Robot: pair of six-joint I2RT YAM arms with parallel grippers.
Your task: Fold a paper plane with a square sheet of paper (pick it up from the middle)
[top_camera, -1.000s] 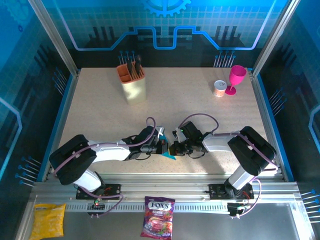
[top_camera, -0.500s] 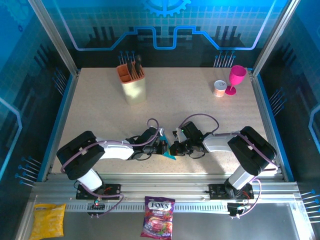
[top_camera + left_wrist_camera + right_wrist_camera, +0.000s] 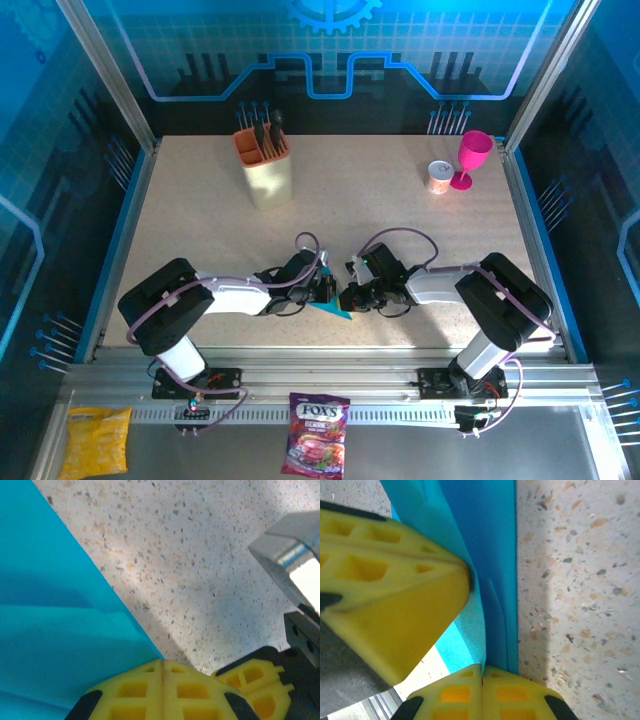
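Observation:
The cyan-blue sheet of paper (image 3: 333, 308) lies folded in layers near the table's front middle, a pointed corner poking out below the two grippers. My left gripper (image 3: 329, 292) and right gripper (image 3: 346, 296) meet tip to tip over it. In the left wrist view my left gripper (image 3: 162, 663) is shut, the paper (image 3: 55, 630) running into its seam from the left. In the right wrist view my right gripper (image 3: 482, 668) is shut on the paper's stacked folds (image 3: 490, 560), and the left gripper's yellow fingers (image 3: 395, 575) pinch the same paper from the upper left. Most of the paper's outline is hidden.
A beige utensil holder (image 3: 267, 168) stands at the back left of the speckled table (image 3: 200, 230). A pink goblet (image 3: 474, 154) and a small can (image 3: 438, 177) stand at the back right. A candy bag (image 3: 316, 432) and a yellow packet (image 3: 97, 440) lie beyond the front rail.
The left arm's elbow has swung right and its wrist has turned a little. The paper's corner below the grippers shows wider. The right arm has held still.

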